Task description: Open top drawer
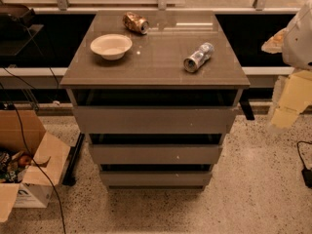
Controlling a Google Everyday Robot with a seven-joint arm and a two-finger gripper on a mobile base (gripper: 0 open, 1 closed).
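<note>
The top drawer is the widest of three grey-brown fronts, flat and handleless, just under the glossy countertop. A dark gap shows between its upper edge and the countertop. Two narrower drawer fronts sit below it. My gripper appears as a blurred white and pale yellow shape at the right edge of the camera view, to the right of the cabinet at about the height of the countertop and apart from it.
On the countertop are a white bowl, a crushed gold can and a silver can lying on its side. An open cardboard box and cables lie on the floor at left. A black plug is at right.
</note>
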